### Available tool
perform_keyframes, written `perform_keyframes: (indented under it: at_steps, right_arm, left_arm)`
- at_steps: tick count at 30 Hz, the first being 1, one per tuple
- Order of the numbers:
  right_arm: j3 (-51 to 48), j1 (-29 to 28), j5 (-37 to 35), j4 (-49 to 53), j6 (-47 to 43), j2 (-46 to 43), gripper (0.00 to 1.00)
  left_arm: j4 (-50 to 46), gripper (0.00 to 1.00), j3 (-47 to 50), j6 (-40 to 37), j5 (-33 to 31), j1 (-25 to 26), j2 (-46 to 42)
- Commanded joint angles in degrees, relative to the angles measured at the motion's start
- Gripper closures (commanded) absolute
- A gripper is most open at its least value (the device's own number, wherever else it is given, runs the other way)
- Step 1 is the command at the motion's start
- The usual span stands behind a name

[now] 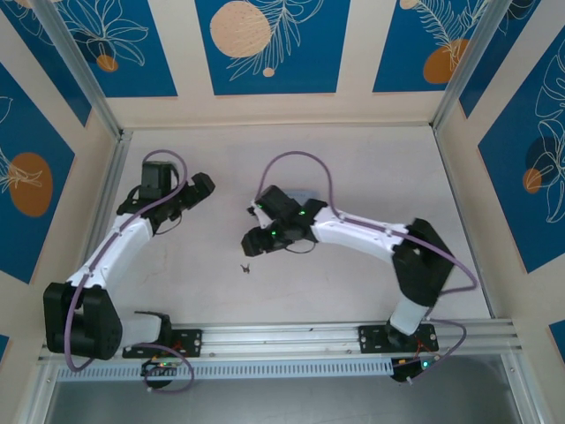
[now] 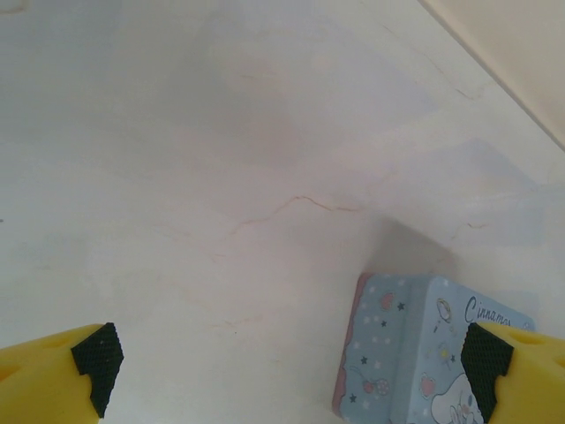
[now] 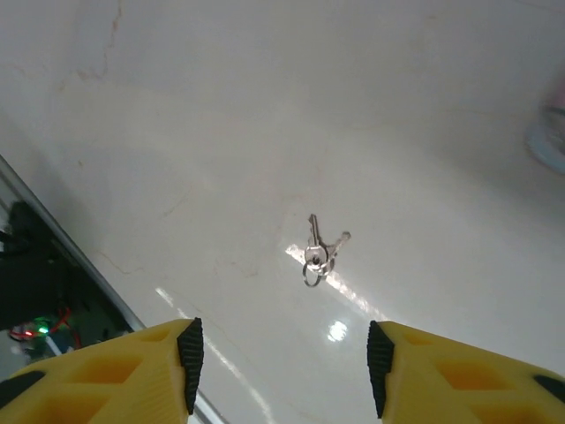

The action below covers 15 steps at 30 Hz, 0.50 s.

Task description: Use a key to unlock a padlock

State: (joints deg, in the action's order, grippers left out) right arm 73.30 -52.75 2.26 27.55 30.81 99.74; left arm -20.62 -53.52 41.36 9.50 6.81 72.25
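Note:
The key (image 3: 316,250) is a small silver bunch on a ring, lying flat on the pale table. In the top view it is a dark speck (image 1: 246,267) just below my right gripper (image 1: 253,244). In the right wrist view my right gripper (image 3: 282,371) hovers above and short of the key, jaws apart, nothing between the pads. My left gripper (image 1: 201,185) is at the left of the table, and in its wrist view it (image 2: 291,362) stands wide open over bare table. The padlock is out of view.
A pale blue tin with a cartoon print (image 2: 424,353) lies by my left gripper's right finger. In the top view the tin (image 1: 302,195) peeks out behind the right arm. A metal rail (image 1: 353,334) runs along the near edge, and walls close in the table.

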Motion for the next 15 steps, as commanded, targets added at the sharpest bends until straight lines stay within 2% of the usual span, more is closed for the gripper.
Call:
perform_keyframes:
  at_steps: [1,8,15]
  right_arm:
    - [6.6,-1.3,1.2,5.8,-6.3,7.2,0.48]
    - [15.6,-2.5,1.1,10.6,-9.0,17.2,0.5]
    - [18.7,-3.0,1.6,12.5,-10.4,21.2,0.5]
  left_arm:
    - [-2.6,0.0,0.6,-1.8,3.6,-2.9,-2.7]
    - [-3.4,0.0,1.9,-1.8,5.6,-6.1,-5.0]
    - [-3.3,0.0,2.4,-1.5,6.5,-7.0,-5.7]
